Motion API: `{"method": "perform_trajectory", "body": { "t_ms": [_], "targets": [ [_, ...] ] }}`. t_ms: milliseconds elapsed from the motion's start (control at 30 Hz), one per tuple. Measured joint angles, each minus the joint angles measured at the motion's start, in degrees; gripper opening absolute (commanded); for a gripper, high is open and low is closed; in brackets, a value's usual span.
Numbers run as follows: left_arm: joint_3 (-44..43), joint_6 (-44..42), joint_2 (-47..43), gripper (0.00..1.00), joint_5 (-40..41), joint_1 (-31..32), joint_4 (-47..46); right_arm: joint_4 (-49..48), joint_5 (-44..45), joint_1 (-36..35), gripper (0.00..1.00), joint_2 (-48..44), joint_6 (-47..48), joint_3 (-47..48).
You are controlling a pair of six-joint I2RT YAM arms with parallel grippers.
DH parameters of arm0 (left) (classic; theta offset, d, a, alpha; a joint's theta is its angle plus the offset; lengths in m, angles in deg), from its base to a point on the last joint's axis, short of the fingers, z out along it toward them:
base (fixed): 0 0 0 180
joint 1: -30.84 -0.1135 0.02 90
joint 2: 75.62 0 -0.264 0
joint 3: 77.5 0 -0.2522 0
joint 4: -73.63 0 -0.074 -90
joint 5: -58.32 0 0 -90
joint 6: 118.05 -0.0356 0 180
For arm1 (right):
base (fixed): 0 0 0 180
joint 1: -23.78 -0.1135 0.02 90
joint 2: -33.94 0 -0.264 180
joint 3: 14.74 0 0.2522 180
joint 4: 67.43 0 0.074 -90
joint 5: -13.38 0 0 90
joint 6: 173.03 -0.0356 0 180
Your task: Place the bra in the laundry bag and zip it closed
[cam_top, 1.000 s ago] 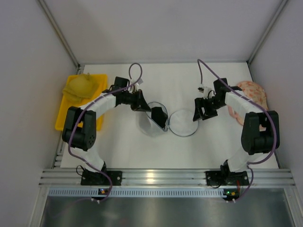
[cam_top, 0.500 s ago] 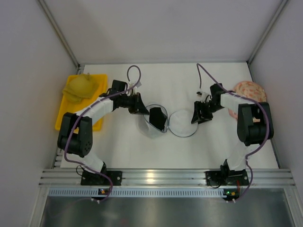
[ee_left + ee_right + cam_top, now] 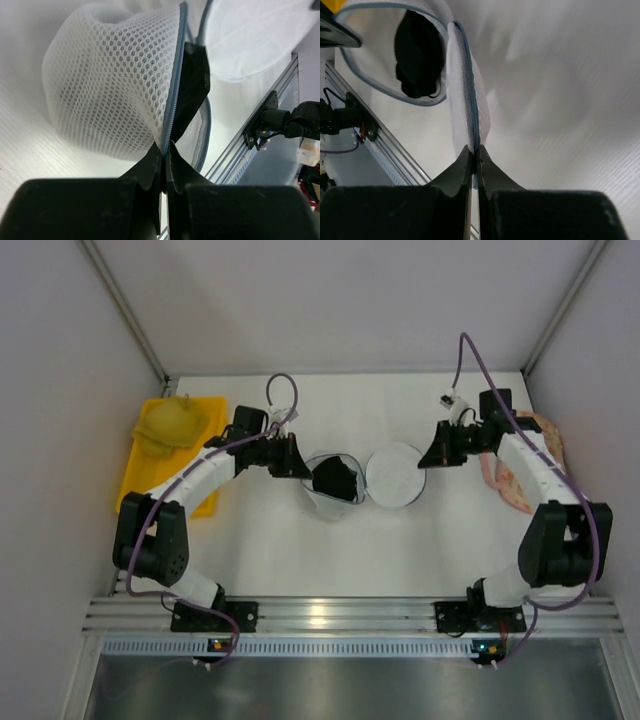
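Note:
The laundry bag lies open in the middle of the table as two round mesh halves. My left gripper (image 3: 300, 462) (image 3: 164, 150) is shut on the zipper rim of the left half (image 3: 325, 495) (image 3: 110, 80) and holds it tilted up. The black bra (image 3: 335, 480) (image 3: 192, 85) (image 3: 417, 55) sits bunched inside that half. My right gripper (image 3: 432, 455) (image 3: 474, 150) is shut on the zipper rim of the right half (image 3: 395, 475) (image 3: 467, 110). That half is lifted on edge, with its white inside facing the camera.
A yellow tray (image 3: 135, 490) with a mustard-yellow bra (image 3: 170, 420) stands at the far left. A pink floral bra (image 3: 497, 478) lies at the right, partly under my right arm. An aluminium rail (image 3: 320, 615) runs along the near edge. Walls close in both sides.
My right gripper has shut on the right half's rim and lifted it off the table, moving slightly back. My left gripper kept its hold and barely shifted.

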Motion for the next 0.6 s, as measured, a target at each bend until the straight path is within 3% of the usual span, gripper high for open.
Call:
{"method": "perform_trajectory", "body": {
  "t_ms": [200, 367, 467, 500, 600],
  "targets": [
    [-3.2, -1.8, -1.4, 0.00, 5.9, 5.8, 1.5, 4.1, 0.5, 0.0, 0.00, -10.9, 1.8, 4.8],
    [-5.1, -2.0, -0.8, 0.02, 9.5, 12.4, 2.2, 6.3, 9.9, -4.9, 0.00, -13.9, 3.0, 4.8],
    [-6.8, -1.2, 1.7, 0.12, 9.4, 14.4, 2.0, 6.4, 14.3, -9.6, 0.00, -13.5, 2.7, 4.9],
    [-7.3, -0.9, 2.8, 0.22, 9.4, 14.4, 2.0, 6.3, 15.2, -10.6, 0.00, -13.2, 2.4, 5.1],
    [-8.8, -0.1, 5.7, 0.38, 8.7, 14.1, 2.0, 6.5, 17.1, -12.5, 0.00, -11.6, 1.7, 7.0]
  ]
}}
